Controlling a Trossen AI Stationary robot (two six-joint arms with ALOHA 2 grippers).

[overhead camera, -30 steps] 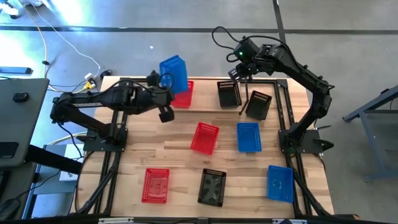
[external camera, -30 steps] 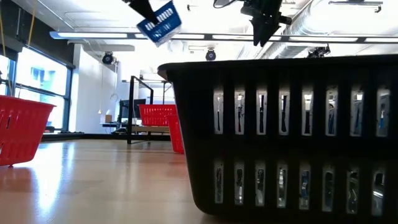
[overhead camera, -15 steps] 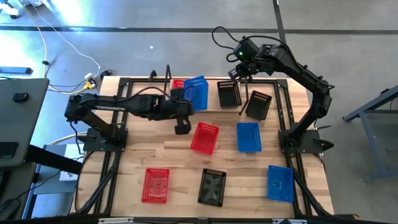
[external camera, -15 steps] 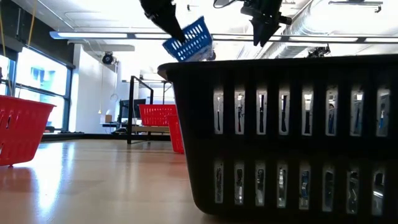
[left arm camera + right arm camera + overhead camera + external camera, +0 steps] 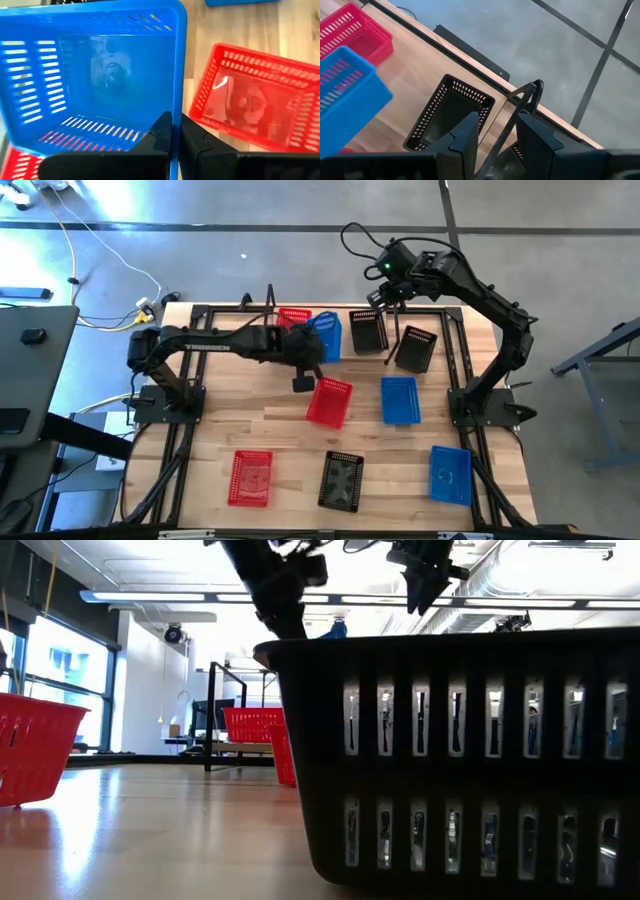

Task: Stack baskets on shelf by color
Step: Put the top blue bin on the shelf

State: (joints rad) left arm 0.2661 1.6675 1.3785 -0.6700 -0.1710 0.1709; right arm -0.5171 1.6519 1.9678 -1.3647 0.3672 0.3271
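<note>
My left gripper (image 5: 176,134) is shut on a blue basket (image 5: 325,335), which it holds over the shelf (image 5: 345,315) between a red basket (image 5: 293,317) and a black basket (image 5: 368,330). In the left wrist view the blue basket (image 5: 95,75) shows its open inside. In the low view only its tip (image 5: 334,630) shows. My right gripper (image 5: 495,132) hangs open above the black basket (image 5: 451,112), near the shelf's right wire upright (image 5: 532,92), touching nothing. My left gripper pinches one side wall of the blue basket at its rim (image 5: 178,107), one finger inside the basket and one outside. The fingers slant down from the table's left side. The basket is tilted; whether its bottom touches the shelf I cannot tell.
A second black basket (image 5: 415,348) sits by the shelf's right end. On the table lie a red (image 5: 328,400), a blue (image 5: 399,398), a red (image 5: 250,477), a black (image 5: 341,480) and a blue basket (image 5: 450,474). The black one (image 5: 450,760) fills the low view.
My left gripper has carried the blue basket toward the table's right edge and down, tipping further downward. The basket has sunk from high above the red basket to the spot beside it on the shelf.
</note>
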